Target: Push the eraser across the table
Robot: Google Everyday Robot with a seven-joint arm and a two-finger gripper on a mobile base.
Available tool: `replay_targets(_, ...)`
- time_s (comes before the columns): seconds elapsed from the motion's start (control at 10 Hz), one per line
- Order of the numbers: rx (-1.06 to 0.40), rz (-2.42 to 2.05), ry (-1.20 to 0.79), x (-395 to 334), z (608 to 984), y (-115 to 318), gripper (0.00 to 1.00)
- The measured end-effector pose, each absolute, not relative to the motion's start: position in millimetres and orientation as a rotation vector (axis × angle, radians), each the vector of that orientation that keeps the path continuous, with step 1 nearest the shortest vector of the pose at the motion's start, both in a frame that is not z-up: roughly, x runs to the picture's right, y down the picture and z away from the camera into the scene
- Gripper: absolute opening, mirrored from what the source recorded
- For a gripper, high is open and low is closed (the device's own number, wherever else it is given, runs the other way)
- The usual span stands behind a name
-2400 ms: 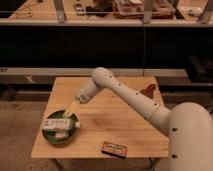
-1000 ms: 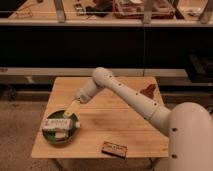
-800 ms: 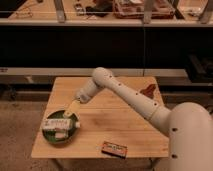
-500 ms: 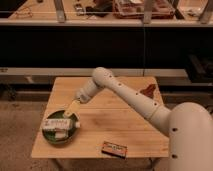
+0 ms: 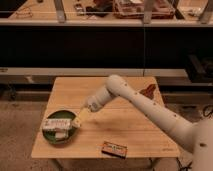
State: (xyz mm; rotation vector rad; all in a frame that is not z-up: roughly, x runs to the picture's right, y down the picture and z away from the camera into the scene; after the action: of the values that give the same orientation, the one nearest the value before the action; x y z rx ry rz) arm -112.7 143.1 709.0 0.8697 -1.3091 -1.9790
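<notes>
The hand [image 5: 78,120] hangs over the wooden tabletop [image 5: 125,117], at the end of the white arm [image 5: 145,105] that reaches in from the lower right of the picture. Its pale tip appears in line with the rim of a green bowl [image 5: 48,139], on the side of the bowl that faces the arm. Whether the hand is spread apart or closed together cannot be told, nor whether it touches the rim.

Just past the hand to the picture's left, a flat pale packet [image 5: 56,123] with a label lies across the inside of the bowl. A smaller light-coloured piece [image 5: 63,134] lies beside it, nearer the camera.

The eraser [image 5: 115,148], a small dark rectangular block, lies flat on the tabletop, well apart from the hand. It is to the picture's right of the hand and nearer the camera, close to the front edge and outside the bowl.

Far beyond the hand, at the back right corner, lies a small reddish-brown object [image 5: 148,92].
</notes>
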Motion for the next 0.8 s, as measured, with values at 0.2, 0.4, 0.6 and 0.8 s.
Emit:
replay_targets(0.2, 0.883, -1.982, -1.261, -85.7, 689.0, 181.9, 0.8)
replay_targets(0.4, 0.842, -2.009, -1.213, -58.3, 678.3, 229.9, 0.71)
replay_targets(0.6, 0.772, -2.002, -1.183, -32.0, 671.3, 275.7, 0.51)
replay_targets(0.8, 0.781, -1.926, -1.15, -10.1, 657.9, 295.0, 0.31)
